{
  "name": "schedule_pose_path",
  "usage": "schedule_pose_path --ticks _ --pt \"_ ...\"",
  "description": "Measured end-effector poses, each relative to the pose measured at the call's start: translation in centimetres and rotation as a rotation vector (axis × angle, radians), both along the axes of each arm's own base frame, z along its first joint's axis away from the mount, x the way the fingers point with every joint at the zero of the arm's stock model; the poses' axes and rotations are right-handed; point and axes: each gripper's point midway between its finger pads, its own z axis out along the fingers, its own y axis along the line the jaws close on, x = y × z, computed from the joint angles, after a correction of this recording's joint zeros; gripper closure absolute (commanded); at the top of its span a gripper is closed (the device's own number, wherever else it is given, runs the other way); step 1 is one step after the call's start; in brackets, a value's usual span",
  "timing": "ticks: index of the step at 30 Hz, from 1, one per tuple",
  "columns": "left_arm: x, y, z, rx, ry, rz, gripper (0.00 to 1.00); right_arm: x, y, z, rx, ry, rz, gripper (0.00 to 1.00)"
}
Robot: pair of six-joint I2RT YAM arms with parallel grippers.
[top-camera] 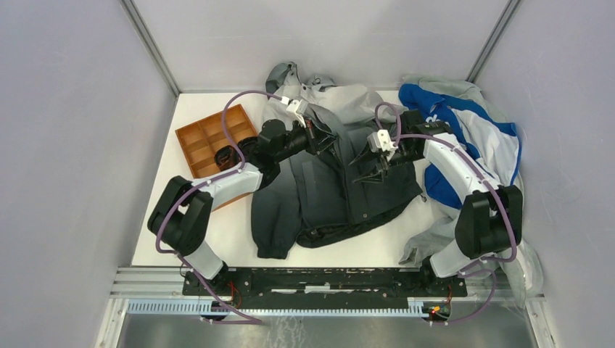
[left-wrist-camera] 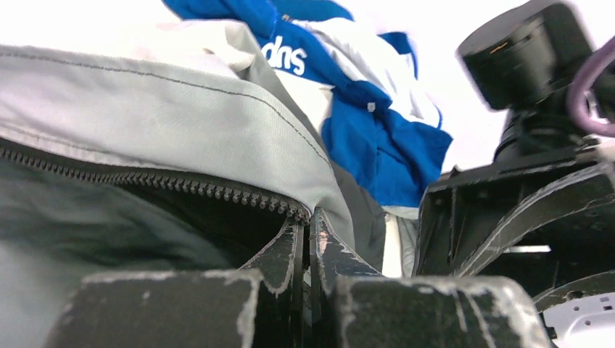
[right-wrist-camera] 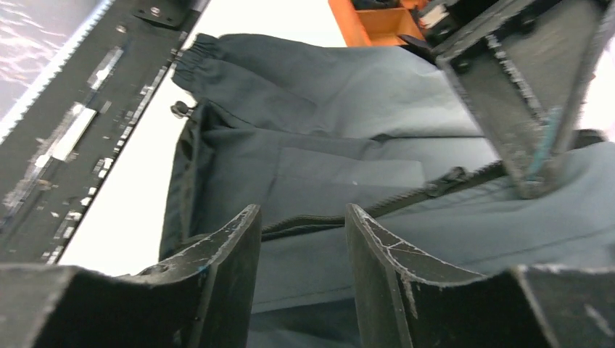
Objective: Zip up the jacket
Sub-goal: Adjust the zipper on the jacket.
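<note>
**While the front lay partly zipped, both arms were posed at the zipper**

Although both arms were over it, the large hooded jacket (top-camera: 319, 190), fading from light grey at the collar to charcoal at the hem, lay spread on the white table (top-camera: 236, 239) with its front apparently open only above the slider. The long dark zipper (left-wrist-camera: 181, 183) showed a bare row of teeth beside a dark gap only in its upper part, so I judged that most of the closing was done and only the upper run was left. The bottom ends appeared to be joined.

The left arm reached forward and rightward across the jacket's chest. The left end effector (left-wrist-camera: 308, 243) had its fingers pressed together where the teeth ended, and appeared to pinch the grey edge of the jacket there.

The right arm was folded high at the elbow beside the blue-and-white garment (top-camera: 471, 141), its forearm angled in toward the jacket's middle. The right end effector (right-wrist-camera: 301, 217) hovered just above the zipper line with its fingers parted and nothing between them.

An orange-brown wooden compartment tray (top-camera: 207, 141) sat to the left, touching the jacket's edge.
</note>
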Motion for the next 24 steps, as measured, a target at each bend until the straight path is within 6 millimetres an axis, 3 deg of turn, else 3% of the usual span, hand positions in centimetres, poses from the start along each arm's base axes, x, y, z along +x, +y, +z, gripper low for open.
schedule_pose_path --ticks 6,10,13,16,19,24 --pt "-0.3 -0.5 1.6 -0.059 -0.032 -0.034 0.98 -2.0 0.1 -1.0 0.003 0.093 0.043 0.47" --pt "-0.4 -0.7 1.3 -0.074 0.0 -0.039 0.98 -0.6 -0.1 -2.7 -0.129 0.173 -0.034 0.38" --pt "-0.4 -0.9 1.3 -0.082 0.025 -0.039 0.98 1.5 -0.5 -2.7 -0.2 0.15 -0.115 0.43" --pt "-0.4 -1.0 1.3 -0.096 0.047 -0.039 0.98 2.4 -0.3 -1.0 -0.187 0.128 -0.142 0.53" --pt "-0.6 -1.1 1.4 -0.103 0.057 -0.042 0.98 1.5 0.2 -0.1 -0.16 0.13 -0.15 0.55" --pt "-0.7 -1.2 1.4 -0.109 0.066 -0.044 0.98 -1.1 1.2 -1.1 -0.107 0.182 -0.215 0.63"
